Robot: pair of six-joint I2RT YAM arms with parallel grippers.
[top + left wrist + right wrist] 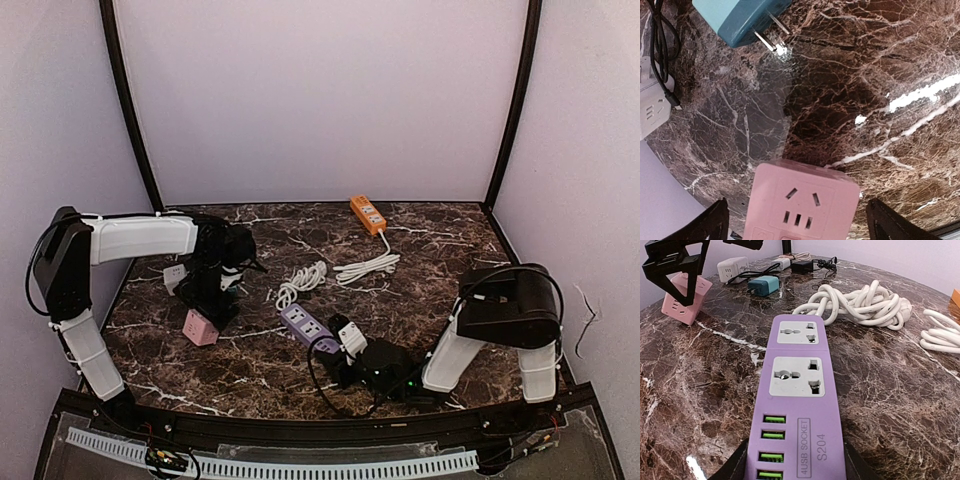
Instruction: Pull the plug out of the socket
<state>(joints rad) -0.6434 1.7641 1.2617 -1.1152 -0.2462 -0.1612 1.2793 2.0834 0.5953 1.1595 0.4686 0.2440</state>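
A pink cube socket [802,202] stands on the marble table, its top holes empty. The teal plug [740,17] lies on its side behind it, prongs bare, apart from the socket. My left gripper [800,222] hangs over the pink socket, open, its black fingers [715,222] wide of both sides and touching nothing. The right wrist view shows the pink socket [685,302] far left and the teal plug [764,286] beyond it. My right gripper [795,472] is shut on the near end of a purple power strip [797,390], whose sockets are empty.
A white cube socket [175,275] with a black cable sits at the far left. A coiled white cord [300,283] lies mid-table. An orange power strip [367,213] with its own white cord [365,267] lies at the back. Walls enclose the table [440,235].
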